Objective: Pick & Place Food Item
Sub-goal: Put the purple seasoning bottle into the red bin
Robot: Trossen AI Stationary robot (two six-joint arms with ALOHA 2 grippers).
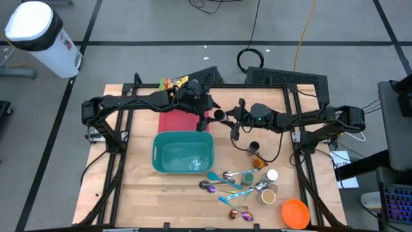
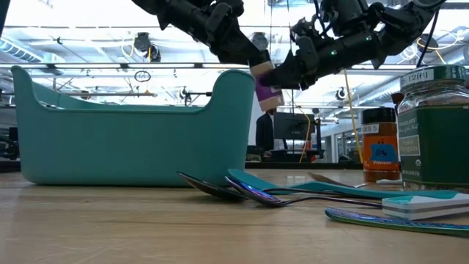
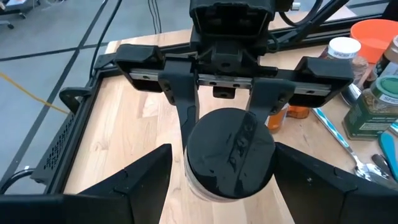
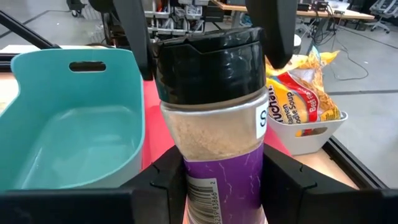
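Item: clear plastic spice jar with black lid and purple label, held in the air just past the far right corner of the teal plastic tub, between the two arms
Right gripper: clamped on the purple-labelled lower body of the jar
Left gripper: fingers apart, flanking the black lid, apparently not yet pressing it
Step in hand: looks like a handover in mid-air, or a steadying of the jar, before placement
Doing it well: close the left fingers squarely on the lid before any release by the right; keep the jar upright; avoid twisting the lid loose
Nearby: red mat to the left of the jar, white tray of snack packets beyond, spoons lying well clear
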